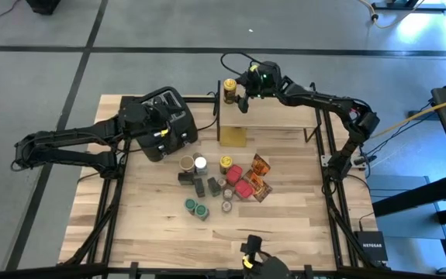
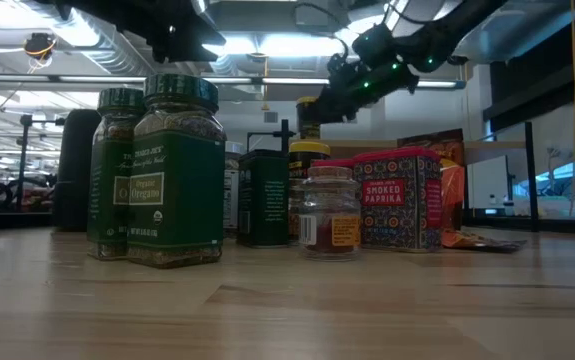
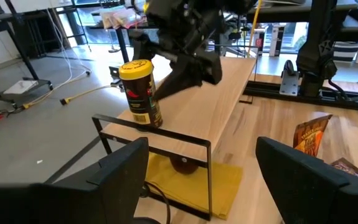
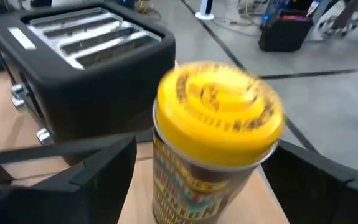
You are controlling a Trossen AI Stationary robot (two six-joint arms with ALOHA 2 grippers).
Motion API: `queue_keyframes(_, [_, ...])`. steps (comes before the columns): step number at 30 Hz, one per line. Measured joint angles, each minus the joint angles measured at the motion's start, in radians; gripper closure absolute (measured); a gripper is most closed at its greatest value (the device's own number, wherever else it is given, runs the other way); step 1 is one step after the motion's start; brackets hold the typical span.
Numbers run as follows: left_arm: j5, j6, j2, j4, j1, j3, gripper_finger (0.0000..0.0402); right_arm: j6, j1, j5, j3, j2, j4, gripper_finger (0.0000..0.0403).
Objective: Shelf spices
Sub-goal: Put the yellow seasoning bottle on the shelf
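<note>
The shelf point(image 1: 277, 116) is a pale plank on black legs at the table's far side. One yellow-lidded spice jar point(image 1: 229, 88) stands on its base at the plank's left end. My right gripper point(image 1: 243, 99) is level with it and open; in the right wrist view the jar point(image 4: 213, 143) sits between its two fingers. The other spices point(image 1: 219, 178) stand in a cluster on the tabletop. My left gripper point(image 1: 163, 133) hovers over the toaster point(image 1: 168, 116), open and empty. My right gripper comes at the yellow-lidded jar roughly level, from the shelf's right side, one finger on each side of the jar's upper body. A gap shows between one finger point(image 4: 104, 168) and the jar. Whether the other finger point(image 4: 315, 180) touches it I cannot tell.
Green jars point(image 2: 162, 170), a smoked paprika tin point(image 2: 397, 200) and foil packets point(image 1: 260, 174) stand mid-table. A yellow flat piece point(image 3: 191, 180) lies under the shelf's left end. The plank to the right of the jar point(image 3: 228, 81) is bare.
</note>
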Motion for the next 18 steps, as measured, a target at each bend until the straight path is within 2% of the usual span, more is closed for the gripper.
queue_keyframes(7, [0.000,0.001,0.000,0.000,0.000,0.000,0.0112,0.000,0.014,-0.018,-0.001,0.043,0.091,0.0074])
queue_keyframes(10, [0.000,0.012,0.000,0.000,0.000,0.000,0.0112,0.000,0.014,0.004,-0.001,0.044,0.109,0.0102])
queue_keyframes(15, [0.000,0.014,0.000,0.000,0.000,0.001,0.0112,0.001,0.014,0.057,0.000,0.042,0.119,0.0174])
queue_keyframes(18, [0.000,0.016,0.000,0.001,0.000,0.001,0.0112,0.022,0.016,0.063,0.000,0.042,0.130,0.0178])
